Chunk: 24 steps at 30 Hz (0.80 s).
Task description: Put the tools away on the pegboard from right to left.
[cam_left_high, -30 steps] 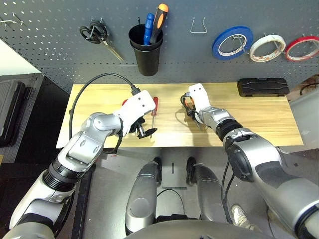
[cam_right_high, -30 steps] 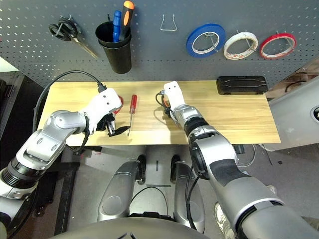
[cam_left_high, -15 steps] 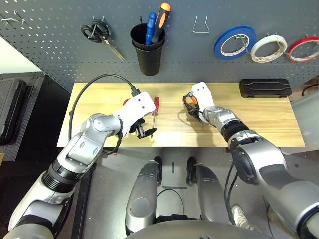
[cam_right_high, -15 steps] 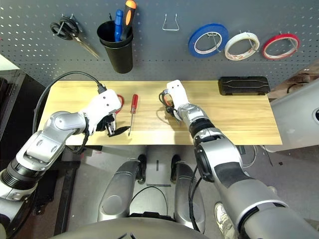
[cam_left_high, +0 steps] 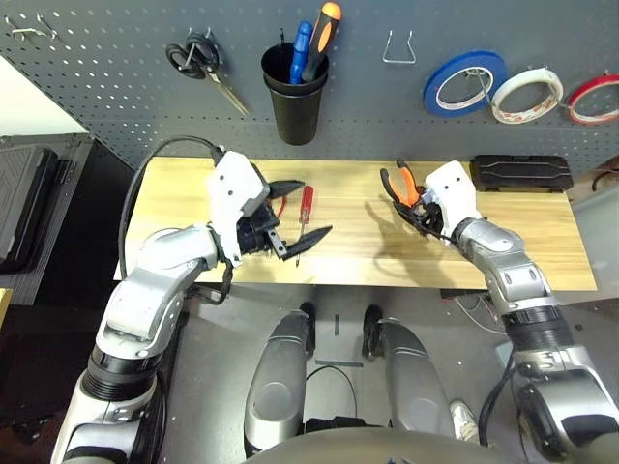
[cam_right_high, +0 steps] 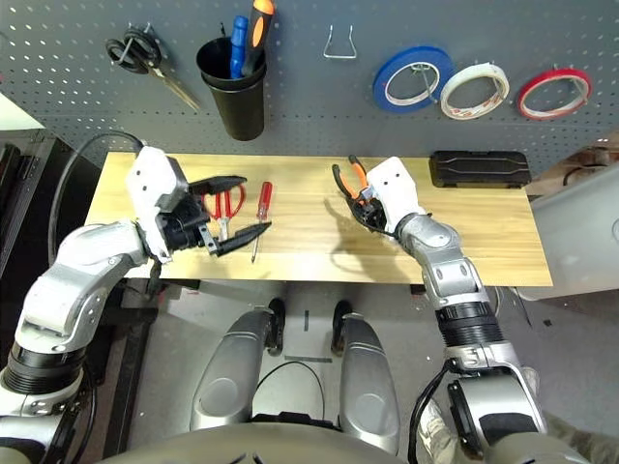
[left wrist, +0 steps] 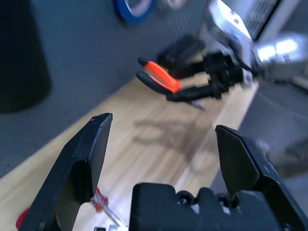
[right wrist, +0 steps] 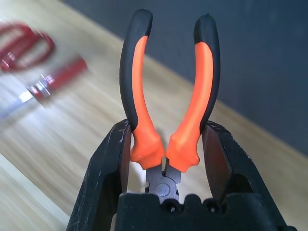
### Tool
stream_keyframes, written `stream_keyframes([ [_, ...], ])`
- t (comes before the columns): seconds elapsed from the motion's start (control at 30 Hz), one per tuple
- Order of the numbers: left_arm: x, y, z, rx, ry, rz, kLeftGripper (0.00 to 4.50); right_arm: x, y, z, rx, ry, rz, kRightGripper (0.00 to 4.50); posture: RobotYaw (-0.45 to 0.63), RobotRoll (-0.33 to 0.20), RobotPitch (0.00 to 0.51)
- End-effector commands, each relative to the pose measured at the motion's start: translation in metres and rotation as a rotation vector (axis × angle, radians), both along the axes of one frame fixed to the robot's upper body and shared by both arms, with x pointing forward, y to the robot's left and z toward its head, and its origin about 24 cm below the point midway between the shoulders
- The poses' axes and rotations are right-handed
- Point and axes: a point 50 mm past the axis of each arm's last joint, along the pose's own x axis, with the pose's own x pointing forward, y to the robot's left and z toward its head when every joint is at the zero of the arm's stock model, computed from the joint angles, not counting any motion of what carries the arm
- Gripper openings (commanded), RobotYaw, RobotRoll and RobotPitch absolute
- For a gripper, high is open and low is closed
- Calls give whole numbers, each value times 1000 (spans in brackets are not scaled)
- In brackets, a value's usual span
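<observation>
My right gripper [cam_left_high: 423, 208] is shut on the orange-and-black pliers [cam_left_high: 404, 184] and holds them in the air above the table's right half. Their handles [right wrist: 168, 96] point up toward the pegboard [cam_left_high: 116, 87]. The left gripper [cam_right_high: 256, 203] stands wide open above the slim red-handled screwdriver [cam_right_high: 263, 196], which lies on the wood. Red-handled scissors [cam_right_high: 227, 203] lie just left of the screwdriver, partly behind the left gripper's fingers. A white tape roll [cam_left_high: 522, 95] hangs on the pegboard between a blue roll [cam_left_high: 462, 84] and a red roll [cam_left_high: 592, 99].
A bare metal hook [cam_left_high: 397, 48] sits on the pegboard above the table's middle. A black cup [cam_left_high: 295, 97] holds a blue and an orange screwdriver. Black-handled scissors [cam_left_high: 198, 63] hang at the left. A black case [cam_left_high: 520, 172] lies at the table's back right.
The right gripper has lifted the pliers off the table. The left gripper has risen and turned, its open fingers now over the screwdriver. The camera has shifted.
</observation>
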Motion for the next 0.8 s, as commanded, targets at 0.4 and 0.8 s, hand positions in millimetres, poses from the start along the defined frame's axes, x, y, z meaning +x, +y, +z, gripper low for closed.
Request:
stream_keyframes([
  [0.4,-14,-4,59,-217,-167,-43,4500,-6,-15,23,58,-169,-31,2353,254,0,247],
  [0.8,-12,-13,66,-216,-171,-95,4500,3,-21,94,98,-456,5,2353,193,0,225],
])
